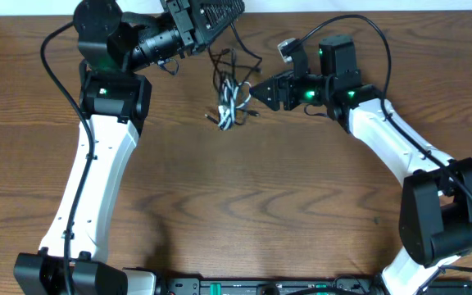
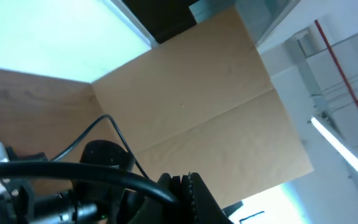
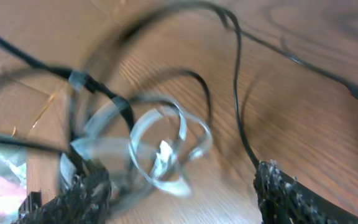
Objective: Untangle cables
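Note:
The cables [image 1: 229, 100] hang in a tangled bundle above the back middle of the table: thin black cords looped around a short white one [image 1: 226, 116]. A black cord rises from the bundle to my left gripper [image 1: 234, 10], which is lifted at the back edge and shut on it; the closed fingers show in the left wrist view [image 2: 188, 186]. My right gripper [image 1: 252, 88] is open just right of the bundle. In the right wrist view, the white coil [image 3: 166, 149] sits between its spread fingers [image 3: 179, 199], with black cords [image 3: 238, 93] around it.
A cardboard panel [image 2: 197, 93] stands at the right side of the table. Thick black robot wires [image 1: 52, 65] arc from both arm bases. The robot's black mounting frame runs along the front edge. The wooden tabletop [image 1: 244, 197] spreads between the arms.

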Robot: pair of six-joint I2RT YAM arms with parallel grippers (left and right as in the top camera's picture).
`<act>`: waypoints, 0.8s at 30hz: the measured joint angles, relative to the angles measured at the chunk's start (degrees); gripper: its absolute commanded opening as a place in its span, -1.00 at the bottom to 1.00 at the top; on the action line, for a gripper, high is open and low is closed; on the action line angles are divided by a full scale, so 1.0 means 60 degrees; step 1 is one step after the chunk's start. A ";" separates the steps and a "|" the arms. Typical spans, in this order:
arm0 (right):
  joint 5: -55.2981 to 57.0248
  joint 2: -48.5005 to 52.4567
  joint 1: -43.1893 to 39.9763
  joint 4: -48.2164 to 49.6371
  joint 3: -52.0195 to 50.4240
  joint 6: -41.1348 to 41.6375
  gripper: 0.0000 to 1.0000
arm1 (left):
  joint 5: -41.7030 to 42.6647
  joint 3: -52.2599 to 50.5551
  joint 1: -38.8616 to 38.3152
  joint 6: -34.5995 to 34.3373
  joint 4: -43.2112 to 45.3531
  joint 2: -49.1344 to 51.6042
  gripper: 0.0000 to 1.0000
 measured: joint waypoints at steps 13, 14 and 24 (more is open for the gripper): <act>0.0463 0.0397 0.0557 0.0087 0.0004 0.0117 0.30 | 0.0113 0.0000 0.0000 -0.0852 0.0015 -0.0004 -0.85; 0.0495 0.0488 0.0565 -0.0036 0.0004 0.0120 0.31 | 0.0113 0.0000 0.0000 -0.0856 0.0015 0.0000 -0.85; 0.0645 0.0652 0.0561 -0.0426 0.0007 -0.0062 0.38 | 0.0113 0.0000 0.0233 -0.1071 0.0015 0.0000 -0.85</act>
